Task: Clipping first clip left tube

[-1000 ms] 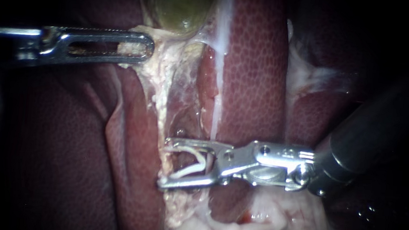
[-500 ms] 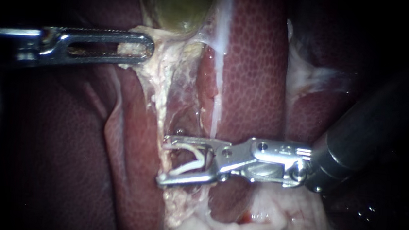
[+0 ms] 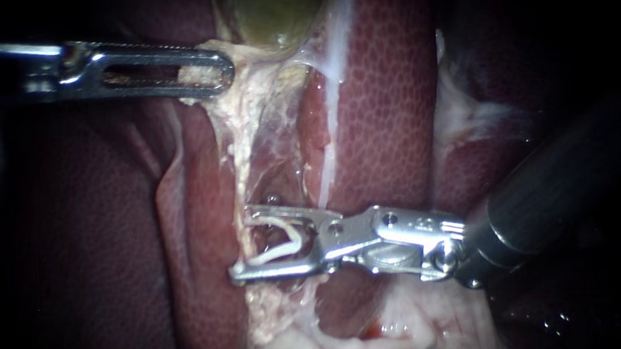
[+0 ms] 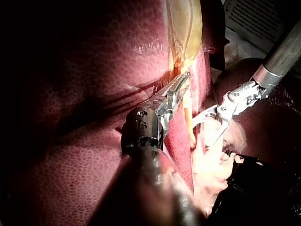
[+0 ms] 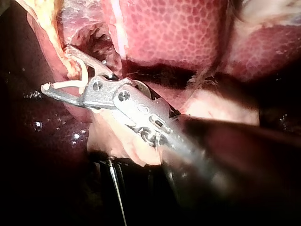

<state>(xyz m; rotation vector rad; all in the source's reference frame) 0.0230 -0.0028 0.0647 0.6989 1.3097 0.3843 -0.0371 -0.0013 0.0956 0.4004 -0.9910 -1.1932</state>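
left instrument (image 3: 218, 75), from 9 o'clock, is clamping pale tissue (image 3: 251, 88) under the gallbladder (image 3: 275, 9) | right instrument (image 3: 241, 242), from 3 o'clock, is carrying a white clip (image 3: 282, 250) in wide-spread jaws straddling the left tube (image 3: 244, 158), 7 o'clock of centre | judging: tube should be sitting deeper, square, before squeezing

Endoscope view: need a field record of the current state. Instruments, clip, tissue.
left instrument: shut on pale tissue just below the gallbladder
right instrument: holds the clip, spread wide
clip: white, open, not yet closed
tube: pale strand running down from the gallbladder, crossing the clip's open mouth near its tips
liver: dark red, on both sides of the strand
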